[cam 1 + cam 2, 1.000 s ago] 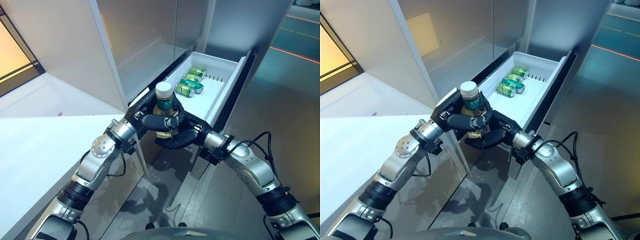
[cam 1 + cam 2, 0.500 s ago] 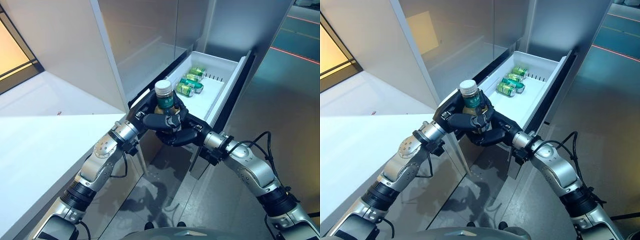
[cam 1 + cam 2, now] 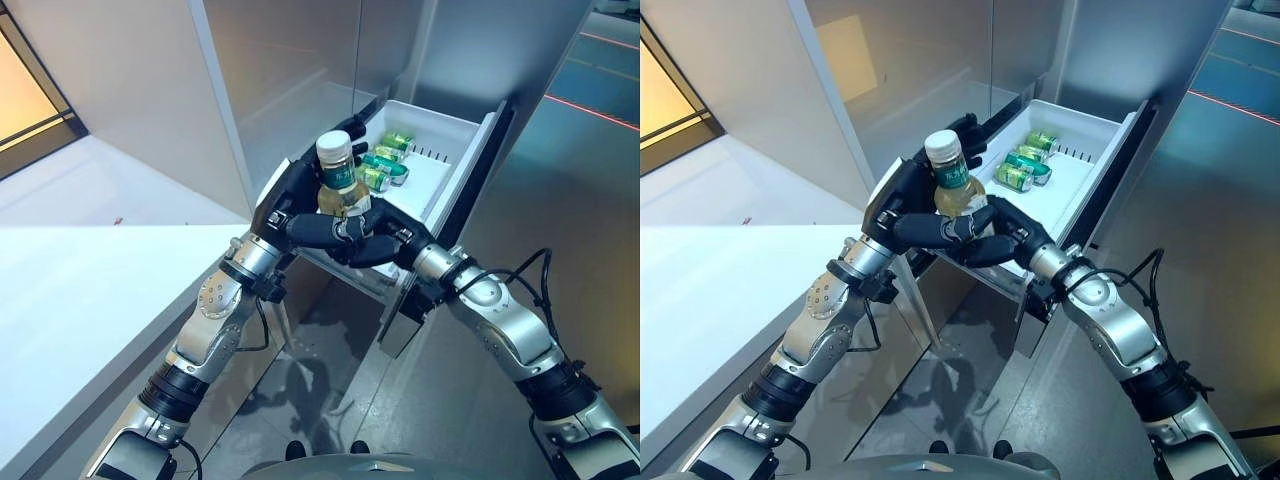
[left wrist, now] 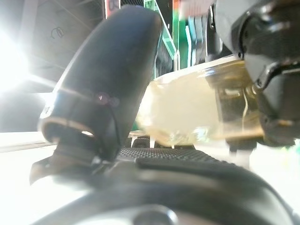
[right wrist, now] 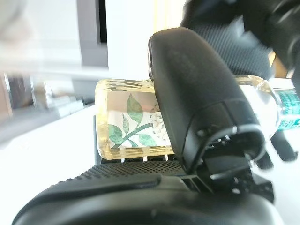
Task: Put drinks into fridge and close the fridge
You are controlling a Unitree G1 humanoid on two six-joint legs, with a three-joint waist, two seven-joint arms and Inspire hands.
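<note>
A bottle (image 3: 341,186) with a white cap, a green label and pale yellow drink is held upright by my right hand as my left lets go over the near end of the open white fridge drawer (image 3: 437,178). My left hand (image 3: 288,196) is open behind it, thumb across the front. My right hand (image 3: 378,243) cups it from below and the right. In the left wrist view the bottle (image 4: 197,112) lies against the palm beside the thumb (image 4: 108,79). In the right wrist view the thumb (image 5: 197,98) presses across the bottle (image 5: 126,119). Green cans (image 3: 384,164) lie at the drawer's far end.
The tall grey fridge body (image 3: 290,80) rises behind the drawer. A white counter (image 3: 80,290) runs along the left. The drawer's dark front panel (image 3: 478,175) stands at its right side. Grey floor (image 3: 560,180) with a red line lies to the right.
Both hands have raised the bottle a little, above the drawer's near end.
</note>
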